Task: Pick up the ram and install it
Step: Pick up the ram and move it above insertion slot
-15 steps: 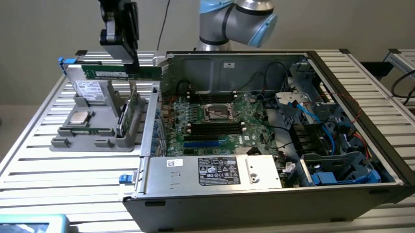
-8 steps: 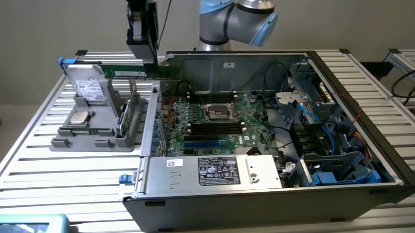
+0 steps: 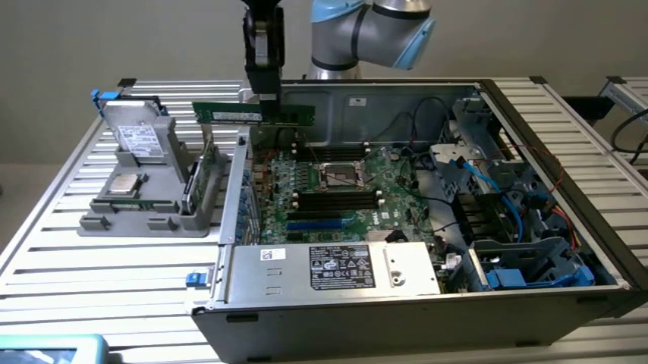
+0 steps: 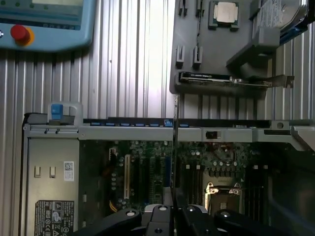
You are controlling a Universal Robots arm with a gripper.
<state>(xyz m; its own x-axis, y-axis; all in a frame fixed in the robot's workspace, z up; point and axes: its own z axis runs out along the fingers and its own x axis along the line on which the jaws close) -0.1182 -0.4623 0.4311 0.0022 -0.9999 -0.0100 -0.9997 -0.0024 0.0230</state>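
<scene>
my claw (image 3: 269,97) is pinched almost closed on the ram (image 3: 231,113), with its two black fingers clamped against the strip's flat faces. the ram is a long, narrow dark-green board with a row of black chips and a pale label. it hangs level in the air with its long edge horizontal. the claw grips it from above, a little toward the exterior view's right of its middle, so more of the strip juts out toward the exterior view's left.

the ram hangs over the far corner of the open computer case (image 3: 405,318), a dark sheet-metal box. it is above the green motherboard (image 3: 303,178) and clear of the black slots (image 3: 335,200), and it is not seated in any of them. in the wrist view i see it edge-on, as a thin dark line running out from between the claw's fingers.

the table (image 3: 102,265) is ribbed, matte aluminium. on it, toward the exterior view's left of the case, sits a grey moulded tray (image 3: 132,221) carrying a square silver processor chip (image 3: 124,184) and a boxy drive (image 3: 139,136).
</scene>
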